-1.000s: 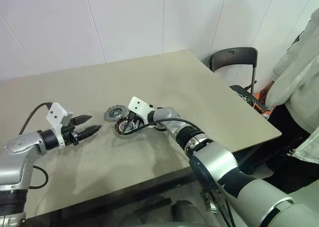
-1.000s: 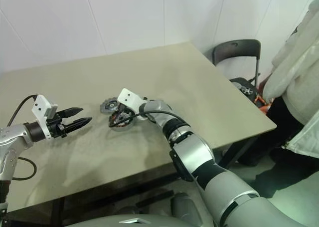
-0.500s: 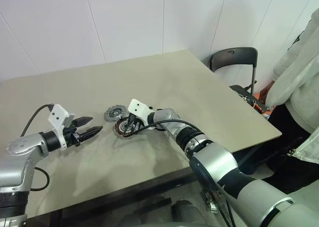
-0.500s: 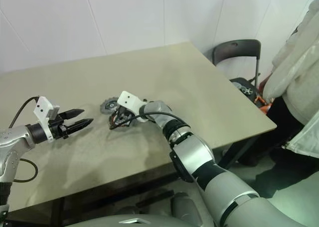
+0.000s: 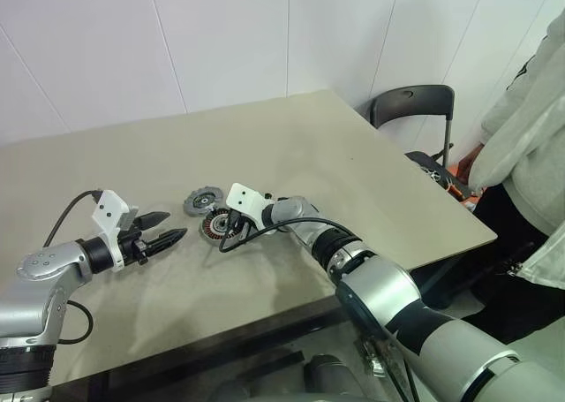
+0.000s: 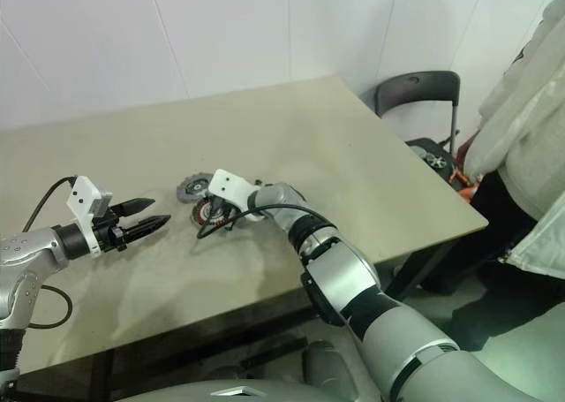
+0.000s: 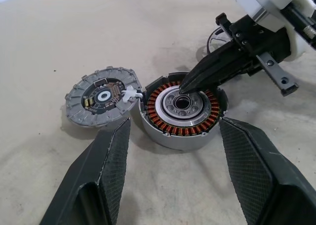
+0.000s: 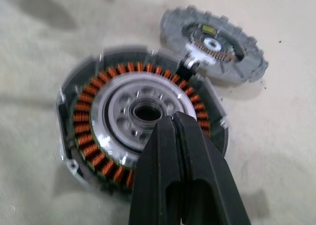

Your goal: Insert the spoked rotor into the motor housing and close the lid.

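Sitting on the beige table (image 5: 371, 181), the motor housing (image 7: 181, 110) is showing its copper-orange winding ring around a silver spoked rotor (image 8: 140, 109) now seated inside, where a second ago the right gripper (image 7: 190, 84) was covering it. That gripper, fingers together, is pressing its tip on the rotor's edge. The left gripper (image 7: 173, 175), fingers apart, is hovering close. The lid (image 7: 102, 96) is lying touching the housing; closing likely remains.
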Motion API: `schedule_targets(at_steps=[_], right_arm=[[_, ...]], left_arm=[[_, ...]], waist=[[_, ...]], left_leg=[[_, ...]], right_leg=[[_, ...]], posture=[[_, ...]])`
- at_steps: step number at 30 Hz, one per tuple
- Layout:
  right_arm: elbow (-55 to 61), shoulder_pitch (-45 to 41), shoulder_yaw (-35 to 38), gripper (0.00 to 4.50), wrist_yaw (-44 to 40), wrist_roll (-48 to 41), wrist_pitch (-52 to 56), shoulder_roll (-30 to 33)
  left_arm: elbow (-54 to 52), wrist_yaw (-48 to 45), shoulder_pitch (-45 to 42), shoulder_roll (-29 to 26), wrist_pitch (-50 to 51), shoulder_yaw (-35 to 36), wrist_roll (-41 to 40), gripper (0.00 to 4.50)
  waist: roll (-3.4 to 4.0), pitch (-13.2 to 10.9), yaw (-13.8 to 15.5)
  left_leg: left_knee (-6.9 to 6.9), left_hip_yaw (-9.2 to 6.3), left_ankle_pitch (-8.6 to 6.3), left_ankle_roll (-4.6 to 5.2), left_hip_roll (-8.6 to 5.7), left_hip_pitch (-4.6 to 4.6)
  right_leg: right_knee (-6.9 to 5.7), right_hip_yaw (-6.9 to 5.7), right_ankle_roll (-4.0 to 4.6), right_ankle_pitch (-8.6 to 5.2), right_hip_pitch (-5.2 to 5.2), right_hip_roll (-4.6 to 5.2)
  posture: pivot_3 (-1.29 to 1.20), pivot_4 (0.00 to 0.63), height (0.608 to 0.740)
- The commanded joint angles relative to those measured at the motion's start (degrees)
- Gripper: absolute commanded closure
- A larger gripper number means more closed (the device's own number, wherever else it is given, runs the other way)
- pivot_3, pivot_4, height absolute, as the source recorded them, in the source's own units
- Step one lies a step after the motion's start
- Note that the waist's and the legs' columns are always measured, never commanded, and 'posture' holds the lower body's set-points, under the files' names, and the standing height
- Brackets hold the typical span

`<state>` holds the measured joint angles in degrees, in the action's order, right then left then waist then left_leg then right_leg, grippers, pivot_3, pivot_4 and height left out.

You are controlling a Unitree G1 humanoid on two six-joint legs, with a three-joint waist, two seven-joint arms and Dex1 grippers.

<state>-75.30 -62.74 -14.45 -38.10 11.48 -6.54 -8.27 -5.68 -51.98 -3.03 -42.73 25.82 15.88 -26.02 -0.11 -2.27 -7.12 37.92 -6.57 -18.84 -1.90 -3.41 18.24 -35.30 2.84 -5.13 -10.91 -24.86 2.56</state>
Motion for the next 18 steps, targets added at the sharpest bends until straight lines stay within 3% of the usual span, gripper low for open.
schedule_targets(at_steps=[1, 11, 18], right_arm=[[4.53, -2.66, 4.35, 4.48, -3.86, -6.1, -1.22, -9.54], [2.27, 1.96, 0.45, 4.48, -3.91, -4.38, -0.13, -11.04], [-0.26, 4.37, -1.73, 4.48, 3.1, -1.38, 1.86, -10.08]], left_arm=[[-1.46, 0.29, -1.57, -0.2, -0.23, 0.11, -0.56, 1.46], [-1.57, 0.37, -2.42, -0.29, 0.01, -0.45, -0.77, 1.46], [-2.32, 0.47, -1.92, -0.49, 0.08, -0.08, -1.06, 1.46]], waist=[[0.01, 0.0, -0.02], [0.0, 0.0, 0.02], [0.0, 0.0, 0.04]], left_leg=[[0.0, 0.0, 0.0, 0.0, 0.0, 0.02], [0.0, 0.0, 0.0, 0.0, 0.0, 0.03], [0.0, 0.0, 0.0, 0.0, 0.0, 0.04]], right_leg=[[0.01, 0.0, 0.0, 0.0, -0.02, 0.0], [0.04, 0.0, 0.0, 0.0, -0.02, 0.01], [0.03, 0.0, 0.0, 0.0, -0.03, 0.01]], posture=[[0.0, 0.0, 0.74], [0.0, 0.0, 0.74], [0.0, 0.0, 0.74]])
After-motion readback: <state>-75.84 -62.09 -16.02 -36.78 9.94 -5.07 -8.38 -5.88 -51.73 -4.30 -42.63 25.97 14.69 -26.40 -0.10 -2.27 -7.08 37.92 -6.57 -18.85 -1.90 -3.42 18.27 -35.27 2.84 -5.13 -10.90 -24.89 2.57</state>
